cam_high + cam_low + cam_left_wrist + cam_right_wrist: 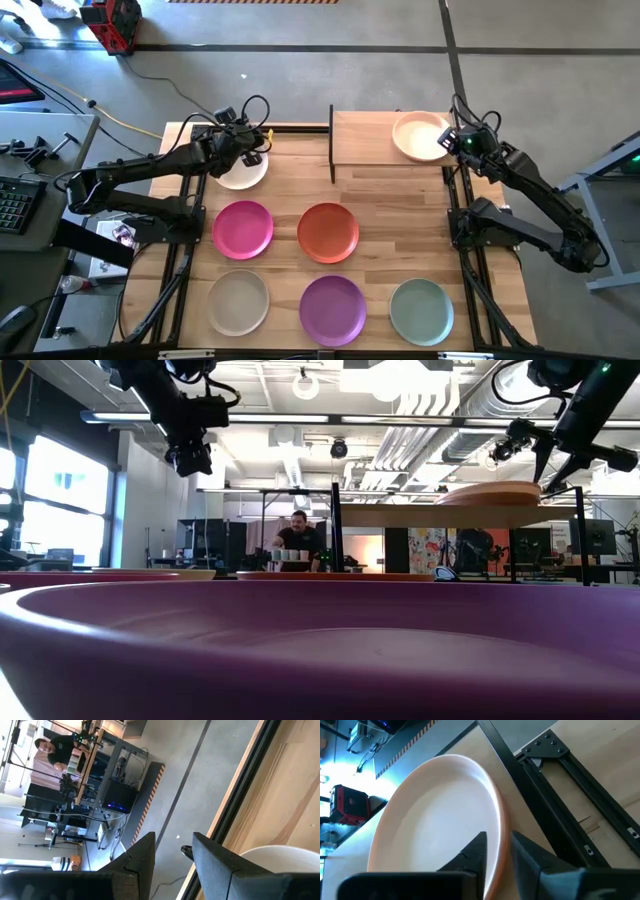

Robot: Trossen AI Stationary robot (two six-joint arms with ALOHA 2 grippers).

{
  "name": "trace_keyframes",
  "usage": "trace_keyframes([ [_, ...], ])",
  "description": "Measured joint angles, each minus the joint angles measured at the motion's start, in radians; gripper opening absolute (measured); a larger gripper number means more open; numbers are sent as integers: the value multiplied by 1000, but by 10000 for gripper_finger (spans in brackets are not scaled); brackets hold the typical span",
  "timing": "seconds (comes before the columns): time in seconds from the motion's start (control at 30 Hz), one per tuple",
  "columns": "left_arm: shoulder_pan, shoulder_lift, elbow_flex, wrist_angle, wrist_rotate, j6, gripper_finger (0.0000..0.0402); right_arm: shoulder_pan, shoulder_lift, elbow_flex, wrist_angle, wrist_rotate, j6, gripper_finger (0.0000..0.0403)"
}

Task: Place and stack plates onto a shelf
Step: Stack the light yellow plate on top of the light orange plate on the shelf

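The shelf (385, 140) stood at the far side of the table (280, 190), toward the right. 1 peach plate (420, 136) lay on the shelf, at its right end. The right gripper (496, 851) was at that plate's right edge. Its 2 fingers were close together with the plate's rim between them, so it had hold of the peach plate. In the low view the same plate (490, 493) sat on top of the shelf board (400, 516), with the right gripper (556, 468) just above its right end.

The left gripper (250, 150) hung over the cream plate (240, 172) at the far left of the table. Its 2 fingers (142, 857) were a little apart and held nothing, with the cream plate (280, 857) well below them.

5 more plates lay flat on the table, none touching. The magenta plate (243, 229) and the orange plate (328, 232) were in the middle row. The beige plate (238, 303), the purple plate (333, 308) and the grey-green plate (421, 312) were in the near row.

A person (298, 540) stood in the room far behind the table.
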State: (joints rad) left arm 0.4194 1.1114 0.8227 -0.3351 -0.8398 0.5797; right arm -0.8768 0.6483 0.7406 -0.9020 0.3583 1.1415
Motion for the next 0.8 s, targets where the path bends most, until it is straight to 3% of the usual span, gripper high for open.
trace_keyframes([
  [0.17,0,0,0,0,0,0,119,0,-2,0,2,-8,-2,92],
  [0.43,0,0,0,0,0,0,119,0,-33,0,7,-163,-22,94],
  [0.8,0,0,0,0,0,-3,119,1,-60,0,20,-245,-25,94],
])
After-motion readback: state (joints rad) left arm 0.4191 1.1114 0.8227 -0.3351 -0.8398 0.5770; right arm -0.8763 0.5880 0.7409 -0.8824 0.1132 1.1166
